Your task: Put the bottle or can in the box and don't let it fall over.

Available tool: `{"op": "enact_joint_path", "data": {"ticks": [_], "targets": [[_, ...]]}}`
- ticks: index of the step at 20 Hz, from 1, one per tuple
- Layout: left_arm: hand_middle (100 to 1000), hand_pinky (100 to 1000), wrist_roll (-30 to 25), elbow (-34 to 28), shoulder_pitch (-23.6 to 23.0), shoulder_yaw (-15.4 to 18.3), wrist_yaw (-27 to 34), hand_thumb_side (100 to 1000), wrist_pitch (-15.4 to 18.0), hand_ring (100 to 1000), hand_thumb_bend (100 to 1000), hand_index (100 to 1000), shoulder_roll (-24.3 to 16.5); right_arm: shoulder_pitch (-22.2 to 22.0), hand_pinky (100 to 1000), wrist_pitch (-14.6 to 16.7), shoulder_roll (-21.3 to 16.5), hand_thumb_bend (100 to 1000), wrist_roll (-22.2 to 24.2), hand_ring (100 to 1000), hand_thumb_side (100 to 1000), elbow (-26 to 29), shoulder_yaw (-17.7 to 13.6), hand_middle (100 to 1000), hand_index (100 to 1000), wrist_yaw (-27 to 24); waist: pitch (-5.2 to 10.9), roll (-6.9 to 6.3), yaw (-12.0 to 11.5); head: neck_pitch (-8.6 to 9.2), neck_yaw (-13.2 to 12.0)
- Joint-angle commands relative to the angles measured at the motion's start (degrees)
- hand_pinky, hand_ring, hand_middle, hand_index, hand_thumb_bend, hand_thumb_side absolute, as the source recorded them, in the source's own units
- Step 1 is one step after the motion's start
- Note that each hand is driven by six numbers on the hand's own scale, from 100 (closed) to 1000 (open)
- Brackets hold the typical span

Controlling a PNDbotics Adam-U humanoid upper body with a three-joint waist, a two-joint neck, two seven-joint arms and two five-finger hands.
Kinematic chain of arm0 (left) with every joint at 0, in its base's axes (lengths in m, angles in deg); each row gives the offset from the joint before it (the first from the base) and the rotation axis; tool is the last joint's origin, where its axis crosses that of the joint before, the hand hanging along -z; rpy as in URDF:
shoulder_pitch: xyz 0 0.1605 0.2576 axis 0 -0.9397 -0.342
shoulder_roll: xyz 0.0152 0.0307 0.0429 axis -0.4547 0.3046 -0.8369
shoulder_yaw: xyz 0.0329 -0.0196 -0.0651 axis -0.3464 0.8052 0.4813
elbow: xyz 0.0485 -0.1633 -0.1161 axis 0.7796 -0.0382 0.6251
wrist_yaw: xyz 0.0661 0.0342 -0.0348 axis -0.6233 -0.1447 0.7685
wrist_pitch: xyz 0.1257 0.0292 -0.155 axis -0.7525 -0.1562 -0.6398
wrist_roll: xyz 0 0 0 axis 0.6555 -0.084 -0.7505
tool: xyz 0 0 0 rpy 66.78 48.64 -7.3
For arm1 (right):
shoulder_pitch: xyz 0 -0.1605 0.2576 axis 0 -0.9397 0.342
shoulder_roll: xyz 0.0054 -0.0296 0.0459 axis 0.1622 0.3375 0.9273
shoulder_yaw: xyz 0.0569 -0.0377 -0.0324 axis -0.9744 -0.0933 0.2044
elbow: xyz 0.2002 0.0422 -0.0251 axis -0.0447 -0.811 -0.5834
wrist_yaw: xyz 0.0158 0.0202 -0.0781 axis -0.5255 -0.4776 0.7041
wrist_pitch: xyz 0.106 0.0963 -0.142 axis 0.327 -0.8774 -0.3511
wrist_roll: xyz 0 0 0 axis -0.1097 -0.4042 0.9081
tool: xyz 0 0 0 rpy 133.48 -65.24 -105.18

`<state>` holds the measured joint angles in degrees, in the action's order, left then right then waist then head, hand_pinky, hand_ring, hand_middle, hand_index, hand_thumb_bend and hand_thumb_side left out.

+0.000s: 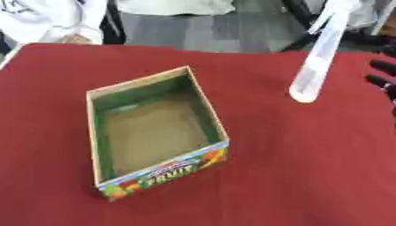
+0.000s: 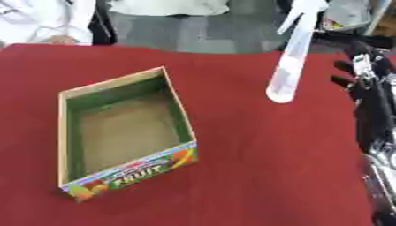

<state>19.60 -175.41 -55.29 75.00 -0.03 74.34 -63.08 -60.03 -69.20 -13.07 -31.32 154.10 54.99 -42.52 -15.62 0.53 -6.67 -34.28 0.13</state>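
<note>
The bottle (image 2: 287, 73) stands just to the left of my right hand (image 2: 357, 73), not touching it, long axis leaning toward the far edge. That hand's fingers look relaxed, holding nothing. The box (image 2: 123, 132) lies well left of the hand on the worktop (image 2: 255, 176). My left hand isn't showing.

Your right hand (image 2: 363, 75) sits at frame edge, cut off in left eye view; finger pose unclear, blurred. Bottle (image 2: 287, 66) is smeared, top runs out of frame, contents and label unreadable. Left hand shows nowhere. Box (image 1: 154, 128) print reads "FRUIT".
</note>
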Motion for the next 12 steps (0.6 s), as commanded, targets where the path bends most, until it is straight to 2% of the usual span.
{"op": "enact_joint_path", "data": {"ticks": [1,7,12], "targets": [[666,723,-0.1,-1.2,0.2,0.7,-0.2,748,0.0,672,100,751,-0.4,0.6,803,0.1,-1.1,100,-0.1,834,654,1.2,-0.2,841,850,0.0,0.86,-0.04,0.0,-1.00,-0.1],[666,723,-0.2,-1.2,0.1,0.7,-0.3,750,-0.1,672,100,750,-0.2,0.7,803,0.1,-0.9,100,0.0,833,660,1.1,-0.2,841,850,0.0,0.56,-0.15,0.3,-1.44,0.0],[666,724,-0.3,-1.2,0.3,0.7,-0.3,750,0.0,672,100,750,-0.2,0.6,804,0.1,-1.4,100,-0.2,833,648,1.1,-0.3,841,850,0.2,0.44,-0.12,0.3,-0.27,0.3]]}}
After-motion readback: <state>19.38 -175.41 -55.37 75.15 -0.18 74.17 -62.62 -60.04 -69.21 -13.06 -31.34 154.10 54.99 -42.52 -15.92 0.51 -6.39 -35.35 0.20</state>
